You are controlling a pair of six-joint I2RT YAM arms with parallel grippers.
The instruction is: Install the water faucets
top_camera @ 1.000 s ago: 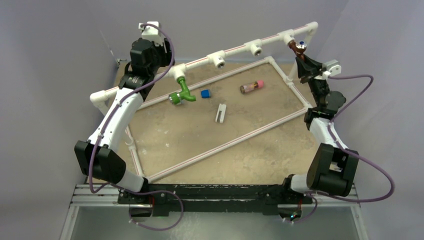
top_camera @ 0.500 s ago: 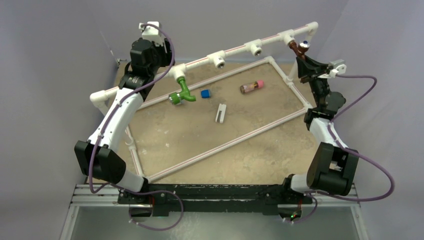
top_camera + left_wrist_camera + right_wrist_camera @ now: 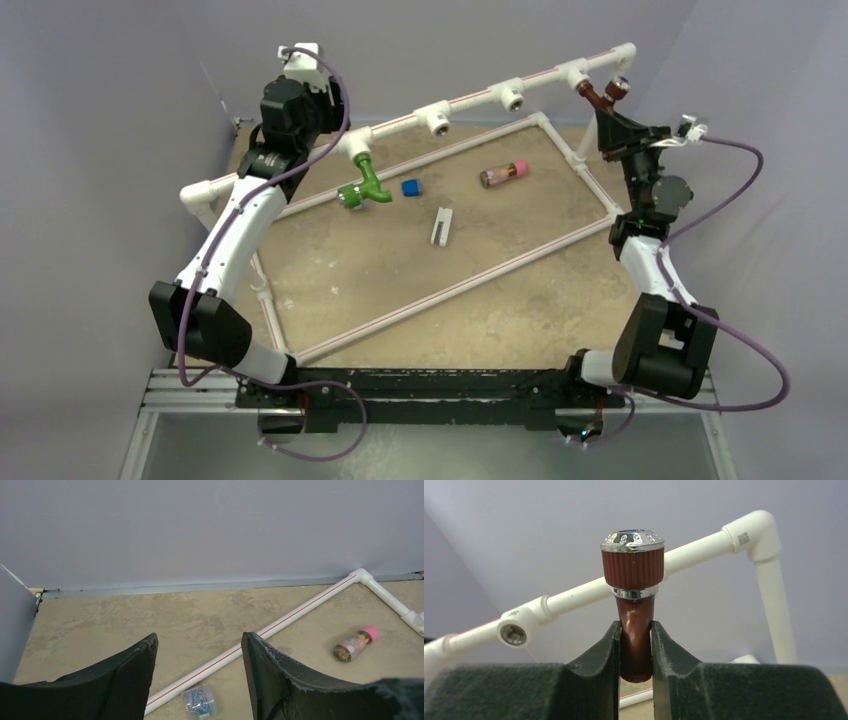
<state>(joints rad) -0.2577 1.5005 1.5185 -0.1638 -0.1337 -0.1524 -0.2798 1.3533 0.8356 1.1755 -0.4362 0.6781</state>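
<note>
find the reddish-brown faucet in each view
top external: reddish-brown faucet far upper right, in the right gripper, just below the white corner elbow.
left wrist: not in it.
right wrist: centre, clamped upright, cap on top.
shared landmark: that elbow, upper right in both of those views.

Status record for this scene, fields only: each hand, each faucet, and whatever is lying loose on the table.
left hand: open, empty, above the table's far left
right hand: shut on the brown faucet
brown faucet: held up near the right end of the raised pipe; whether it is joined cannot be told
green faucet: hanging from a fitting on the raised pipe
loose on table: pink-capped bottle, clear box of small blue pieces, white clip
</note>
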